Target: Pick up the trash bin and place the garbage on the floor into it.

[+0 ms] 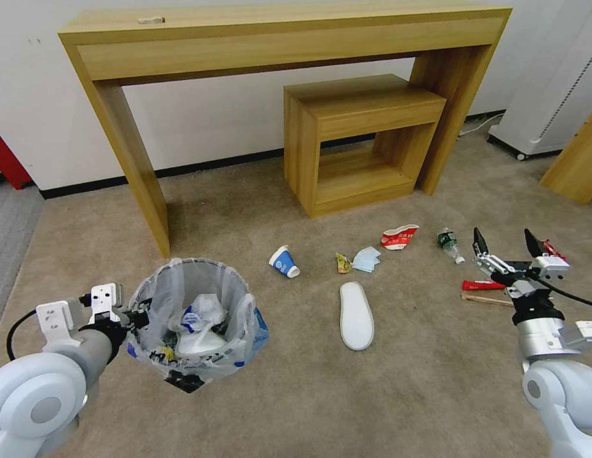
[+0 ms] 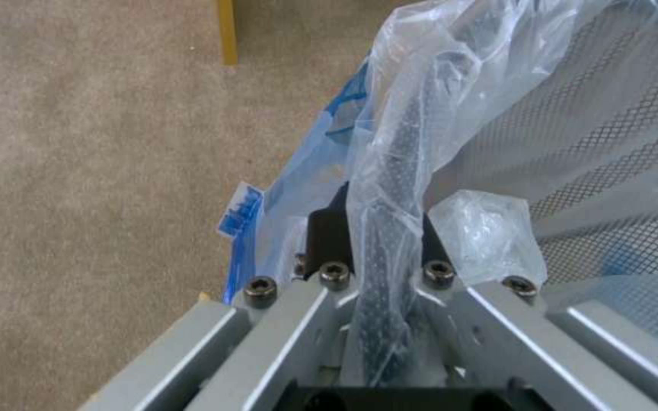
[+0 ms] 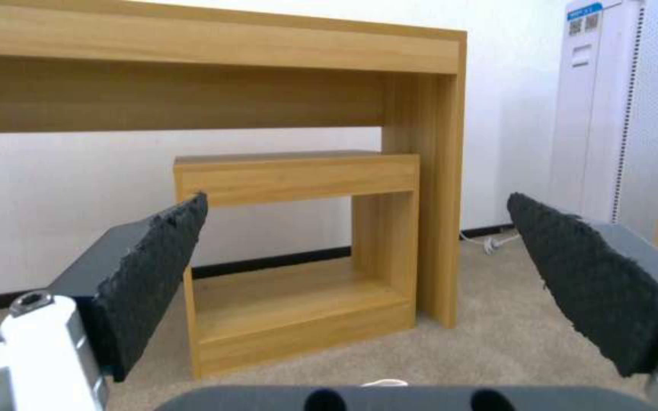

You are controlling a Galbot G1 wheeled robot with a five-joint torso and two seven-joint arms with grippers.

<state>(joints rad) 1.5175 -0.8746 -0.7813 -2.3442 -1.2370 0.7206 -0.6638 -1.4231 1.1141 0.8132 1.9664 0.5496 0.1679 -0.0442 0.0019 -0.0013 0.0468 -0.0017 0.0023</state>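
The left gripper (image 2: 378,251) is clamped on the rim of the trash bin (image 1: 193,318), which hangs near the tall table's (image 1: 283,38) left leg. Risk: the thin liner bag (image 2: 413,114) lies inside the pinch, so the rim may slip. The right gripper (image 1: 507,249) hovers wide open and empty. Beyond the bin, a slipper (image 1: 356,315), cup (image 1: 284,261), mask (image 1: 366,259), crushed bowl (image 1: 399,236) and bottle (image 1: 449,243) lie unobstructed on the carpet.

Trash bin (image 1: 193,318): black metal mesh, crinkly clear plastic liner. Carpet (image 1: 404,394): matt, rough. Desk (image 1: 277,38): smooth wood.
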